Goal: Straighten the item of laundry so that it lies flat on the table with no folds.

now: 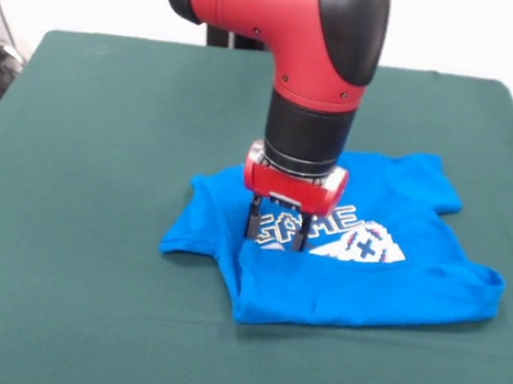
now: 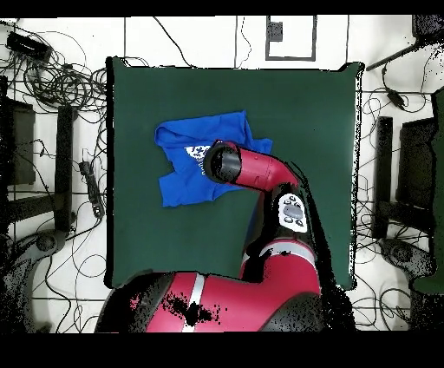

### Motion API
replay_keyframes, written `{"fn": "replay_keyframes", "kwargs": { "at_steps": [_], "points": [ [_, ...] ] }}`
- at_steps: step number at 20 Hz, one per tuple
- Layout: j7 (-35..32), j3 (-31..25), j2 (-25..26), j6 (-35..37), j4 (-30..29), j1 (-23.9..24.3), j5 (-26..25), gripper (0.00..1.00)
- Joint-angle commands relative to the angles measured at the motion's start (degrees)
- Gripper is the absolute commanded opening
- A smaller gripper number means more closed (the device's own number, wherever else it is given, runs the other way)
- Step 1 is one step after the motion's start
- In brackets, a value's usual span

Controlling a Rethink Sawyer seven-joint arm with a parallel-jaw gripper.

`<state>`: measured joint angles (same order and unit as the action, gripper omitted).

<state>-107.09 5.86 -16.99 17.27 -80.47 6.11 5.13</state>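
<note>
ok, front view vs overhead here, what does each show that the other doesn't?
Front only: the gripper down on the T-shirt, fingers apart astride the "GAME" print, and a folded-over near hem. Overhead only: the arm hides the gripper; most of the table outline shows, with cables on the floor around it. Both: blue shirt crumpled on green cloth, not flat.

Bare table (image 1: 76, 227) lies open all round the crumpled shirt (image 1: 366, 288); nothing else seems to obstruct.
</note>
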Motion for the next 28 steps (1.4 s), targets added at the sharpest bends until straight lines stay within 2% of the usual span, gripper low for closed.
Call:
{"fn": "replay_keyframes", "kwargs": {
  "at_steps": [1,9,18,28],
  "points": [
    [-8.18,-4.76,1.15,-0.78,3.22,-0.82,1.79,1.00],
    [-8.46,-4.49,5.47,-1.28,9.93,-1.47,2.74,1.00],
    [-8.86,-5.10,6.26,0.18,12.86,-1.60,3.15,1.00],
    [-8.23,-5.71,4.56,0.87,11.09,-0.61,2.37,1.00]
  ]
}}
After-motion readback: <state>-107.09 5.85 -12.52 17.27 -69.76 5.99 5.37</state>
